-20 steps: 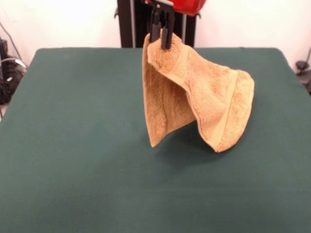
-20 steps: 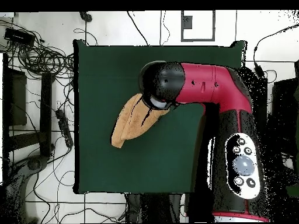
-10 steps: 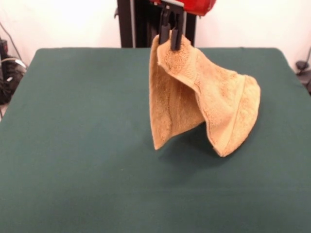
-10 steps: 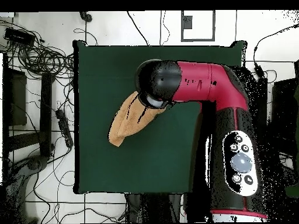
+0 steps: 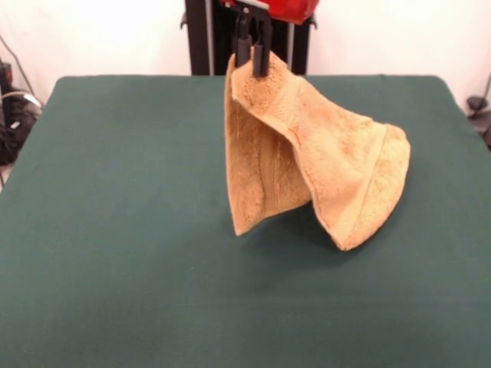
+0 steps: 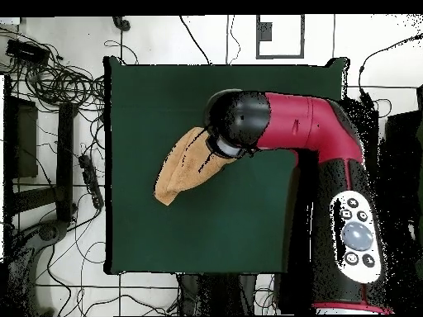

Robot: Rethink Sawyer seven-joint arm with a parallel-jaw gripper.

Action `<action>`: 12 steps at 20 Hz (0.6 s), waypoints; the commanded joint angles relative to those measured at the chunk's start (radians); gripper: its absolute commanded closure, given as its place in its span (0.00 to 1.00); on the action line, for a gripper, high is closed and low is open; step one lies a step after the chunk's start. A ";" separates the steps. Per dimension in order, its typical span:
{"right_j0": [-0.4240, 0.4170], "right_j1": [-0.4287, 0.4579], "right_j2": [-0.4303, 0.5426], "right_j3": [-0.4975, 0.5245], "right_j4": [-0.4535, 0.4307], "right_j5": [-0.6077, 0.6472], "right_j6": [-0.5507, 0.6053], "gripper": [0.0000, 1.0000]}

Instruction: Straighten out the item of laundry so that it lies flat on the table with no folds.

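Observation:
The orange-tan terry towel hangs from my gripper, which is shut on its top corner near the back middle of the dark green table. The towel drapes in a folded cone; its lower tips touch or nearly touch the table. In the overhead view the towel sticks out to the left from under the arm's black wrist, which hides the gripper. The woven band runs along the right-hand edge; the white tag is not visible.
The red and black arm reaches over the right part of the table in the overhead view. Cables and stands lie on the floor left of the table. The black pedestal stands behind the table's far edge.
The gripper with the towel swung to the right in the front view half a second ago, then came back left to about where it was one second ago. The towel stays gripped.

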 commanded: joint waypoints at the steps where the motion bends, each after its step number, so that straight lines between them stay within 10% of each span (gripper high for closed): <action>1: 0.050 0.018 0.111 0.155 -0.028 -0.054 -0.144 1.00; 12: 0.045 0.279 0.167 -0.005 -0.040 -0.206 -0.181 1.00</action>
